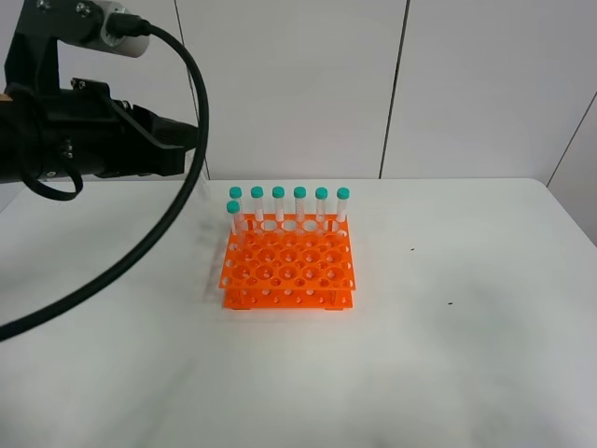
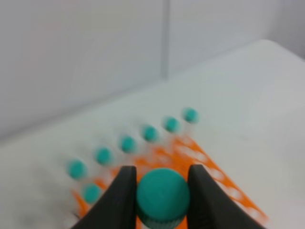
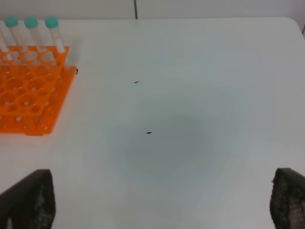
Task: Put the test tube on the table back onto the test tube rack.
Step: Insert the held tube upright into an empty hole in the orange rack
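Observation:
My left gripper (image 2: pixel 162 193) is shut on the teal cap of the test tube (image 2: pixel 162 198) and holds it up in the air, above and short of the orange test tube rack (image 2: pixel 226 183). That view is blurred. In the exterior high view the left arm (image 1: pixel 103 140) hangs high at the upper left, and the held tube is hidden there. The rack (image 1: pixel 289 266) stands mid-table with several teal-capped tubes (image 1: pixel 299 201) along its back row and one in the second row (image 1: pixel 232 213). My right gripper (image 3: pixel 157 200) is wide open and empty over the bare white table (image 3: pixel 190 119).
The rack's right edge (image 3: pixel 28 90) and three tubes (image 3: pixel 31 24) show in the right wrist view. Small dark specks (image 1: pixel 411 249) lie on the table right of the rack. A thick black cable (image 1: pixel 177 215) loops down from the left arm. White wall panels stand behind the table.

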Robot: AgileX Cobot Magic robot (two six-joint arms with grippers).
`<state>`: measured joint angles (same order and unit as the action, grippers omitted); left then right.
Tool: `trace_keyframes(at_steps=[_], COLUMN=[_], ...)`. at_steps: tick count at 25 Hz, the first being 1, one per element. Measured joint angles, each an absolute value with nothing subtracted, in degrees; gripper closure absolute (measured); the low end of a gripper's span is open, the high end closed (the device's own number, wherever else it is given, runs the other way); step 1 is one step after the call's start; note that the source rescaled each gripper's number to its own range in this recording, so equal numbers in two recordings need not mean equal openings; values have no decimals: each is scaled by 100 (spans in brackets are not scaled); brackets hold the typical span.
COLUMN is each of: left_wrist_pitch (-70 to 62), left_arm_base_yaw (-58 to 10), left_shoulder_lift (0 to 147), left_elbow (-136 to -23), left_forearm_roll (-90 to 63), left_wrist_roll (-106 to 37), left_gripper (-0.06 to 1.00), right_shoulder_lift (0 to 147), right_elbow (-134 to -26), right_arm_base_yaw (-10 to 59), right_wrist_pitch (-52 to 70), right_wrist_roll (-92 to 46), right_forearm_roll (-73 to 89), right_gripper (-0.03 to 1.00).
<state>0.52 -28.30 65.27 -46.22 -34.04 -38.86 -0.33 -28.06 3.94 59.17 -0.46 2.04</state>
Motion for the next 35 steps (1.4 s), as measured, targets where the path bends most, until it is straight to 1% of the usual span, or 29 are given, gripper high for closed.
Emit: trace_keyframes(at_steps=[3,5,11,14,17,24,30,35], left_wrist_pitch=[706,1026,1540,1468,1212,546,730,1489], left_arm_base_yaw=[-3134,-3278,-3626,-3741,-3751,-3561,-3058,-3018], left_shoulder_lift=[6707,6969,8063,8531,8954,9769,9946,10016], left_elbow=[-4622,-4622,-4630,-4863,-5310,-6455,-6515,-6211], left_forearm_roll=[-2256,-1896,-1728,-1714,-1563,-379,-201,-195], left_wrist_roll=[-3021,-2681,-2446,-2427,-2321,-1381,-1127,-1115], left_gripper=[94,94,94,94,94,94,94,94], right_shoulder_lift=[-33,-33,-33,-33,-33,-33,-33,-33], right_elbow=[-2806,-2806,-2806,-2806,-2806,-2806,-2806,-2806], right_arm_base_yaw=[394,394,394,394,394,394,394,394], right_wrist_pitch=[5917,5917,5917,5917,5917,5917,5917,5917], right_wrist_roll=[-46,-46,-46,-46,-46,-46,-46,-46], right_forearm_roll=[204,204,204,204,204,204,204,204], right_gripper=[-3,-3,-3,-3,-3,-3,-3,-3])
